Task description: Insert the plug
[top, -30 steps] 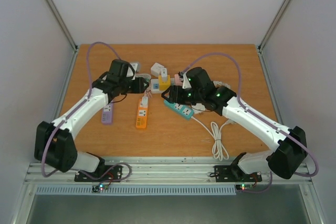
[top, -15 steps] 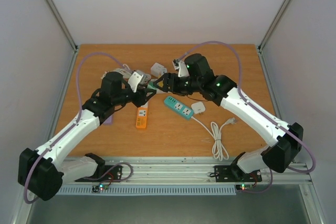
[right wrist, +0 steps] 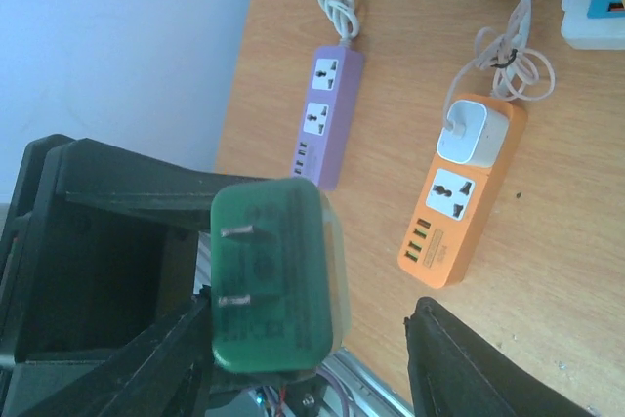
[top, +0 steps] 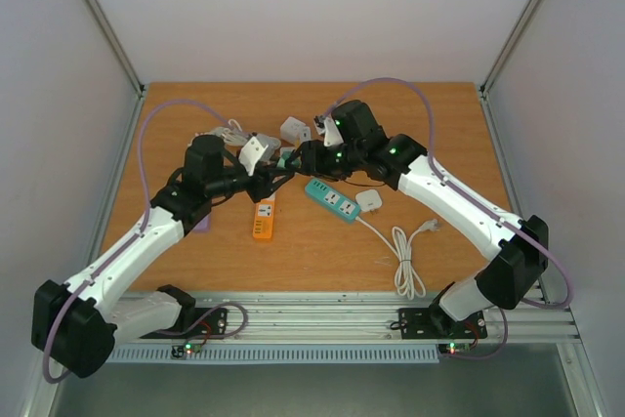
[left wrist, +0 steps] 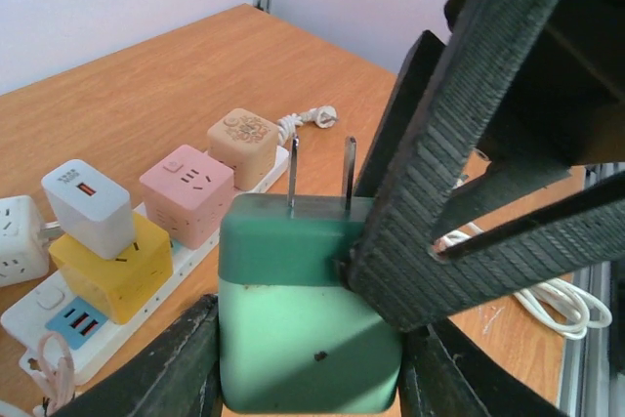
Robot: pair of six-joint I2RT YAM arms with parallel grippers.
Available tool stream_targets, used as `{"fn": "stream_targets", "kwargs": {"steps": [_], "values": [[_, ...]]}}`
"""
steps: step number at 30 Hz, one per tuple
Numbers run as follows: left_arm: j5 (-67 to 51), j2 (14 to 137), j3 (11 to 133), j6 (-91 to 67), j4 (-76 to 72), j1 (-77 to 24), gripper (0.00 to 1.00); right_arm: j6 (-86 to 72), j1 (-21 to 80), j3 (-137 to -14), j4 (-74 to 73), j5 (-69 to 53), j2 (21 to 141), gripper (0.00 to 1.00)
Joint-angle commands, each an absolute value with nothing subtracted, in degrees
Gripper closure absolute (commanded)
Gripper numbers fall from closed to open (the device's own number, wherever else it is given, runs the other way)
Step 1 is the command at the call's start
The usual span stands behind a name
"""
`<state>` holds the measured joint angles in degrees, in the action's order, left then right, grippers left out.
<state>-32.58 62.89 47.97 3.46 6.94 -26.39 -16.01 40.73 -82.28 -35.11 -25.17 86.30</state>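
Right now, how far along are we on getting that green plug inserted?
Done: the green plug is off the table, clamped in the left gripper, prongs bare. In hand: a mid-air handover, with the right gripper open around it and a gap on one side. Left: the transfer, then insertion; the orange strip and purple strip both show free sockets.

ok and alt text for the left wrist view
A green plug, two prongs pointing up, is clamped in the left gripper, with the right gripper against its upper right side. Behind, on the wooden table, a white power strip holds yellow, pink and tan cube adapters.
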Motion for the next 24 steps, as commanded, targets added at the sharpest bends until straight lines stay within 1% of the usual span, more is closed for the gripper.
{"fn": "stream_targets", "kwargs": {"steps": [1, 3, 5, 7, 10, 12, 14, 15, 20, 21, 24], "values": [[-35.7, 60.6, 47.2, 5.0, 2.1, -26.6, 0.6, -15.1, 40.8, -84.4, -34.8, -24.6, 86.2, 0.46], [-36.4, 60.2, 47.0, 5.1, 2.2, -26.6, 0.6, -15.0, 40.8, -84.6, -34.7, -23.7, 86.2, 0.46], [-37.1, 60.0, 46.9, 4.9, 2.3, -26.6, 0.6, -14.6, 40.8, -85.1, -34.9, -23.6, 86.6, 0.5], [-37.3, 59.7, 47.1, 4.8, 2.4, -26.6, 0.6, -14.3, 40.7, -85.6, -35.4, -24.4, 87.2, 0.57], [-37.8, 59.1, 47.1, 4.2, 2.2, -26.6, 0.59, -14.2, 40.8, -85.2, -34.7, -27.2, 87.4, 0.71], [-37.6, 58.6, 46.8, 3.0, 1.4, -26.6, 0.56, -14.5, 40.7, -84.4, -33.3, -27.6, 86.6, 0.76], [-36.6, 57.9, 46.5, 1.5, 0.7, -26.6, 0.49, -14.9, 40.6, -83.4, -32.0, -27.4, 85.3, 0.77], [-36.0, 57.5, 46.4, -0.3, -0.3, -26.6, 0.44, -15.2, 40.5, -82.7, -30.2, -27.4, 84.4, 0.77], [-32.1, 54.8, 45.7, -14.5, -6.0, -26.6, 0.22, -19.5, 39.1, -74.7, -15.6, -29.6, 78.1, 0.76], [-30.7, 54.2, 45.5, -17.3, -6.8, -26.6, 0.2, -20.3, 38.7, -73.9, -13.1, -31.1, 77.2, 0.76], [-26.3, 52.1, 43.6, -29.4, -13.5, -26.6, 0.19, -21.5, 38.1, -73.0, -7.7, -34.7, 75.8, 0.75]]}}
